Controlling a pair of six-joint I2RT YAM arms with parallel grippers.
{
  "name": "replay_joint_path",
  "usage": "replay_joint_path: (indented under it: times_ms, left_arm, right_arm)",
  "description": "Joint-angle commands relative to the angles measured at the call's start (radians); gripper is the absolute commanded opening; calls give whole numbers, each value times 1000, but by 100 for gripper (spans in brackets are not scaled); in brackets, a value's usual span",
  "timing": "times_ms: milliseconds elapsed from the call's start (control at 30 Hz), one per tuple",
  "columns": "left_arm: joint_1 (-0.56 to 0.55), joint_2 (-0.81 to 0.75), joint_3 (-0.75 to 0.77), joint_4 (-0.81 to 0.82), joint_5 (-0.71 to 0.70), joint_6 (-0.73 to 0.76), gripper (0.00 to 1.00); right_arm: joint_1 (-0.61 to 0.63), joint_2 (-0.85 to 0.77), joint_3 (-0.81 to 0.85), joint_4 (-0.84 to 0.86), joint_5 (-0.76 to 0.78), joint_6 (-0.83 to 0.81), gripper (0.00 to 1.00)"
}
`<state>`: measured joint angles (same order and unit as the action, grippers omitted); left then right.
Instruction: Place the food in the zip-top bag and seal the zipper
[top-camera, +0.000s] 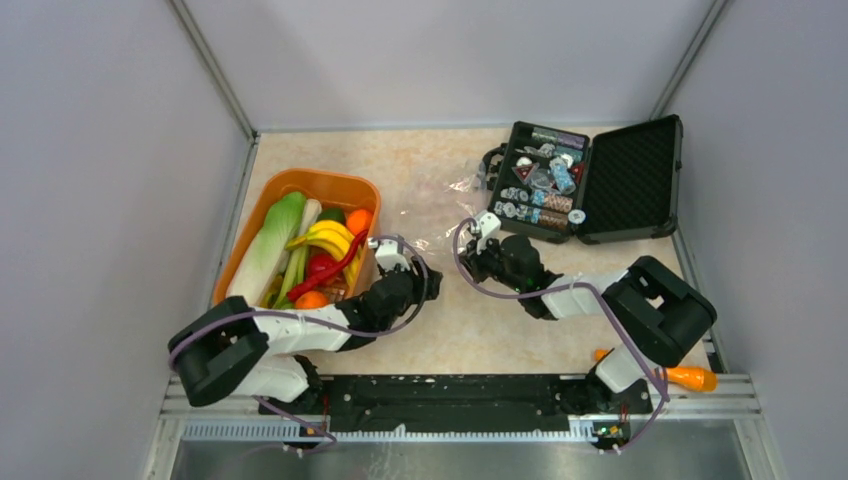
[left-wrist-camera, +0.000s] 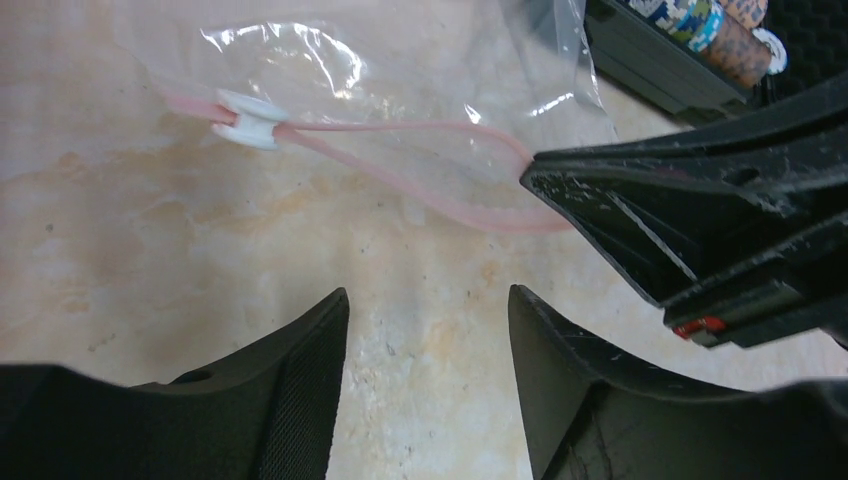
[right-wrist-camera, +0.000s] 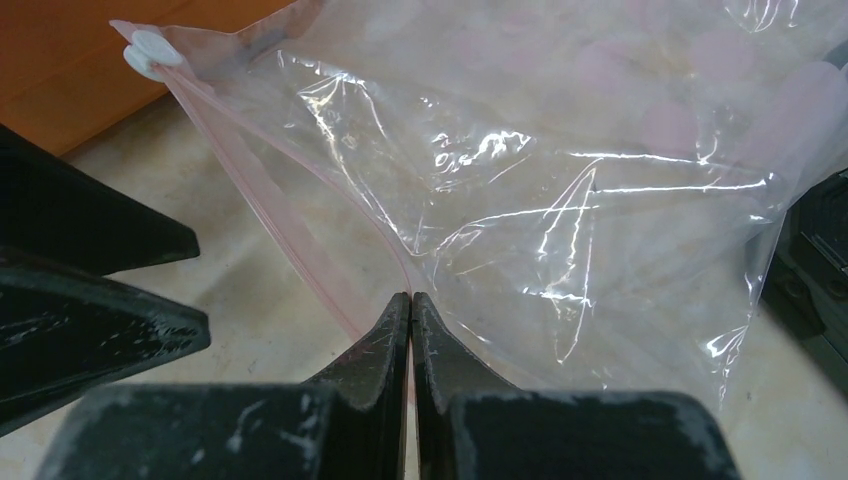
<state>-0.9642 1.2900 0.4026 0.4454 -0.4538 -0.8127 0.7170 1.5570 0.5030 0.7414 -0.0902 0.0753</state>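
The clear zip-top bag (top-camera: 437, 212) lies flat on the table between the tub and the black case, and no food shows inside it. Its pink zipper (left-wrist-camera: 400, 128) stands parted, the white slider (left-wrist-camera: 245, 120) at its left end. My right gripper (right-wrist-camera: 411, 298) is shut on the bag's (right-wrist-camera: 560, 180) mouth edge, pinching the zipper (right-wrist-camera: 290, 210) strip. My left gripper (left-wrist-camera: 428, 292) hovers just short of the mouth, open with only bare table between its fingers. The food (top-camera: 325, 238), bananas, oranges, a red chilli and greens, sits in the orange tub (top-camera: 300, 178).
A black hard case (top-camera: 630, 180) stands open at the back right, with chips and packets in its tray. An orange piece (top-camera: 690, 378) lies by the right arm's base. Grey walls close in the table on three sides. The two grippers (top-camera: 450, 272) are close together.
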Motion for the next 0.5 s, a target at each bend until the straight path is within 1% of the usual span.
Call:
replay_joint_path:
  times_ms: [0,67,167,233,333,467]
  left_arm:
    - [-5,69,-1,220,-124,-24,59]
    - [-5,103,11,219,-168,-52,58]
    - [-5,140,14,271,-197,-42,59]
    - [-4,170,29,275,-221,-48,59]
    - [-3,209,36,330,-218,-44,59]
    - [-3,260,53,381,-232,-32,55]
  right_arm:
    - [-7,-38,-1,52,-11,14,0]
    - [-7,-38,-1,52,-13,14,0]
    - [-7,-39,-1,52,-17,12,0]
    - [-7,-40,0,51,-19,13,0]
    - [-7,-41,0,51,-26,12,0]
    - [-7,-45,-1,52,-32,14,0]
